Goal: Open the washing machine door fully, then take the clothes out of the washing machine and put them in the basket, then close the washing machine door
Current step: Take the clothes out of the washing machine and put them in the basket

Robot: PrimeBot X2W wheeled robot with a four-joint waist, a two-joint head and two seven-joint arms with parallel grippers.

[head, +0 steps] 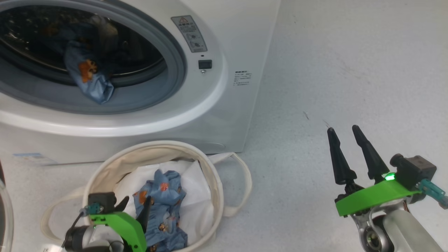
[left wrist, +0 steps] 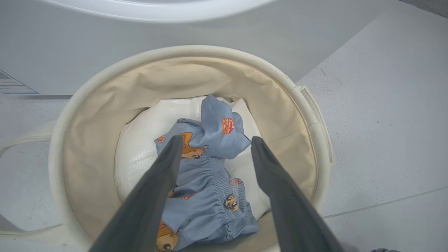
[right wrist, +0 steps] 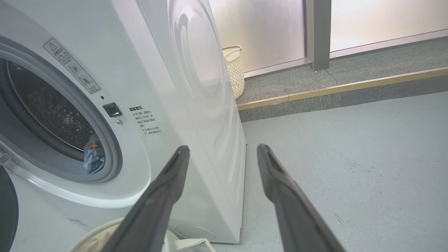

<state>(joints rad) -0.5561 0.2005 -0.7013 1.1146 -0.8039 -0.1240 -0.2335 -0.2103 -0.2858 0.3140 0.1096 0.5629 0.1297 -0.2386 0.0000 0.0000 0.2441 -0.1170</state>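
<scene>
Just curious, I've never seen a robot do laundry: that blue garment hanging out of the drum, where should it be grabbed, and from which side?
Probably the bunched end of the blue garment that droops over the grey rubber ring. That end hangs free and sticks out towards the front, so come straight in from the front, with the jaws open astride the fold.

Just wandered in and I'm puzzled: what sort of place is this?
Probably a laundry corner staged in a lab or workshop rather than a home: a white front-loading washing machine stands on a grey floor, a canvas basket holding printed clothes sits before it, and frosted glass panels stand behind.
</scene>
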